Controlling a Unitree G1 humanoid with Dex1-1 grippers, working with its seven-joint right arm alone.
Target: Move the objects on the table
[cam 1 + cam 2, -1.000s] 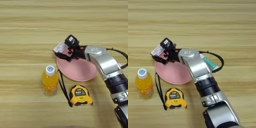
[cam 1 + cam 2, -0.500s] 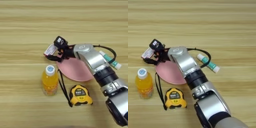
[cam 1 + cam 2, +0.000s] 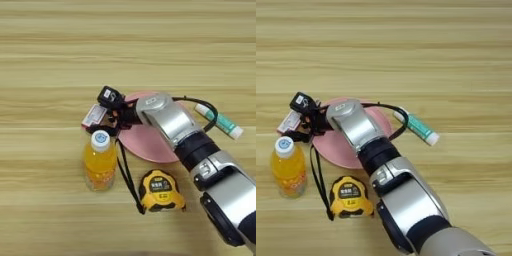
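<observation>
Packet (image 3: 94, 115), the small flat white-and-red one, sits right at the tips of the right gripper (image 3: 111, 116), whose two black fingers (image 3: 110, 96) close on its opposite sides. It hangs or rests just past the left rim of the pink plate (image 3: 150, 145); whether it touches the wood beneath I cannot tell. The silver forearm (image 3: 167, 118) reaches in from the lower right, crossing over the plate, so the gripper ends at the plate's left side.

Directly below the gripper and the packet stands the orange drink bottle (image 3: 100, 161), upright, its white cap just under the packet's lower corner. Below and to the right of the gripper lies the yellow-and-black tape measure (image 3: 160, 190), near the plate's lower rim; its black strap (image 3: 127, 172) runs up from it toward the gripper, passing between the bottle and the plate.

Well to the right of the gripper, on the far side of the forearm, the green-and-white tube (image 3: 218, 120) lies slanted on the table (image 3: 125, 45), its white cap pointing down-right, apart from the plate.
</observation>
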